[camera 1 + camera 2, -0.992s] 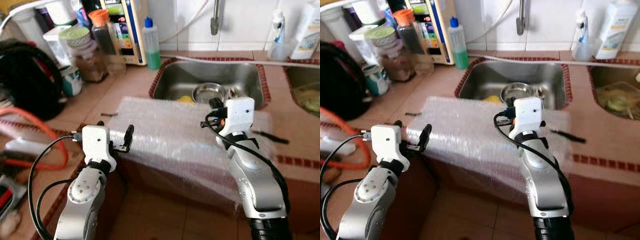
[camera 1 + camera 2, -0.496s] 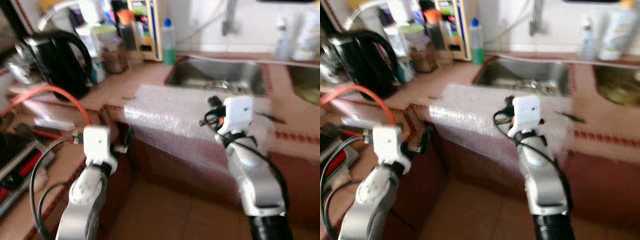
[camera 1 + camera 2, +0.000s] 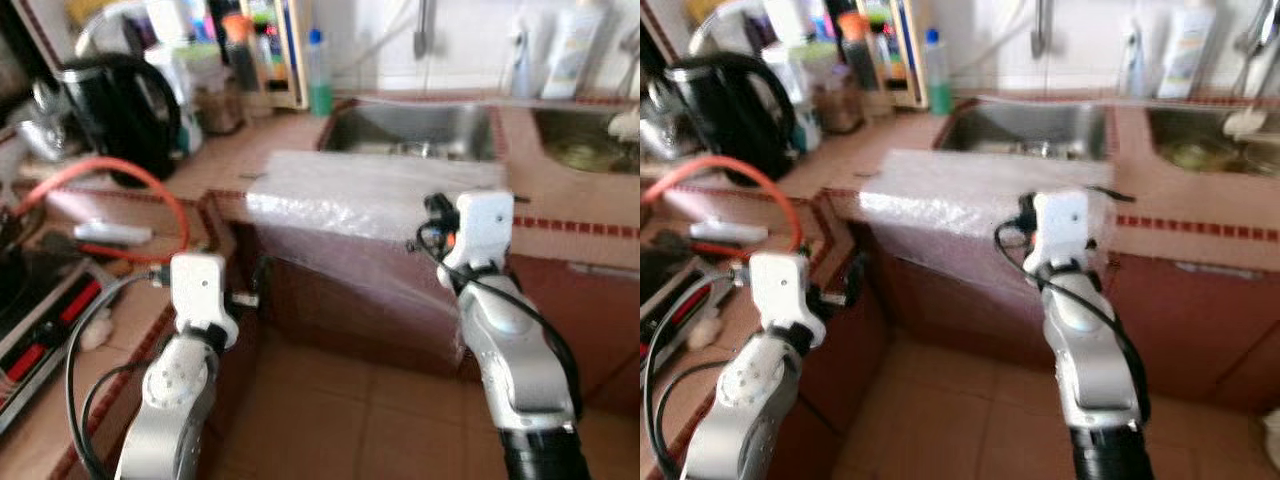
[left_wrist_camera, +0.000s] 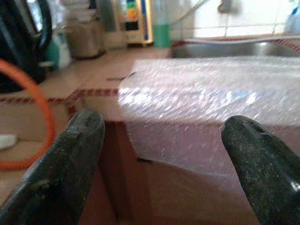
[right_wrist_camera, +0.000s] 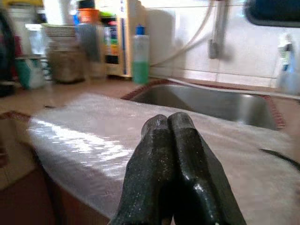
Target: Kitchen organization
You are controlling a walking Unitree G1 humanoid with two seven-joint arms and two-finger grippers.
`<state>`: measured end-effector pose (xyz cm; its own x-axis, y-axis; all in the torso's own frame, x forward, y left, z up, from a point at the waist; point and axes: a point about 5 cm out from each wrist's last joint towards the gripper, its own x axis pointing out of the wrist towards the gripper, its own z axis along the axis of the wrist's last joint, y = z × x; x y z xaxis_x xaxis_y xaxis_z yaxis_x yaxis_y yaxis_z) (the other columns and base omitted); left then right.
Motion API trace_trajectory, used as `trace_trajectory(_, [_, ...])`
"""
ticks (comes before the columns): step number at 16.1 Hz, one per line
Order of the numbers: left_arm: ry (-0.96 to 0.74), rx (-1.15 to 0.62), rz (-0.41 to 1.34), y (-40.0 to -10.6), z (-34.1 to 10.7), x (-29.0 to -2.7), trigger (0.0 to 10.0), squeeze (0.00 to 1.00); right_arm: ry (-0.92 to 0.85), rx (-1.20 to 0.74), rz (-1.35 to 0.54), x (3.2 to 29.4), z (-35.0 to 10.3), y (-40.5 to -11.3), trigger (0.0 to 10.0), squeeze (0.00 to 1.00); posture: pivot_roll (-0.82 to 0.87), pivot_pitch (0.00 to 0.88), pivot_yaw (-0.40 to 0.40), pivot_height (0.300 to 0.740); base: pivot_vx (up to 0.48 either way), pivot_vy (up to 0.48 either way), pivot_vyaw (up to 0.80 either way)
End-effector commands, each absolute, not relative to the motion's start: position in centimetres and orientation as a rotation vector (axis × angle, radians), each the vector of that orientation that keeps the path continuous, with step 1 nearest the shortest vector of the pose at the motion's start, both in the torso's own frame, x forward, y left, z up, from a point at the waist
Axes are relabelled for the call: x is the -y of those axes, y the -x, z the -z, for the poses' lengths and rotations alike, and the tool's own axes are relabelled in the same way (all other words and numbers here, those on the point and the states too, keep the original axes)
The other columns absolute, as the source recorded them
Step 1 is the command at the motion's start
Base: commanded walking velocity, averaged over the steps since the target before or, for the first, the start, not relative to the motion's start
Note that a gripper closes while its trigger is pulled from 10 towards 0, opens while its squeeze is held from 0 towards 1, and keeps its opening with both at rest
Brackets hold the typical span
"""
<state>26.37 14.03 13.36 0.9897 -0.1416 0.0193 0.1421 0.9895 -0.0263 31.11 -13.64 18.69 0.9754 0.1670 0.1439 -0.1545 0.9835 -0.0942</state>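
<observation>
Two claws: left claw (image 4: 159,154) spread, right claw (image 5: 171,154) clenched empty; bubble wrap (image 3: 380,190) blurry.

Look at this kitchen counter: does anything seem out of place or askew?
Yes. A sheet of bubble wrap lies on the counter in front of the sink, and its front part droops over the edge, down the cabinet face, rather than lying flat.

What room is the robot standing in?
It looks like a home kitchen. There is a steel sink set in a tiled counter, a black kettle beside jars, and a green soap bottle by the wall.
</observation>
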Motion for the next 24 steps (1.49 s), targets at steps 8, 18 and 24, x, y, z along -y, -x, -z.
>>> trace_trajectory(8, [-0.046,-0.161,0.114,-25.5,-7.2,-15.0,10.0,0.0,0.131,0.039,-0.247,12.8,-14.5,-31.2,10.0,0.0,-0.19,0.028,0.105,0.74,0.0,0.0,0.0])
trace_trajectory(18, [-0.214,-0.728,0.117,-22.8,5.2,-17.3,10.0,0.0,0.152,-0.614,-0.241,14.8,1.4,-27.8,10.0,0.0,-0.21,0.011,0.092,0.74,0.0,0.0,0.0])
trace_trajectory(24, [-0.259,-0.865,0.234,-20.4,7.3,-16.1,10.0,0.0,0.327,-0.833,-0.333,15.7,5.6,-23.4,10.0,0.0,-0.2,0.0,0.082,0.74,0.0,0.0,0.36])
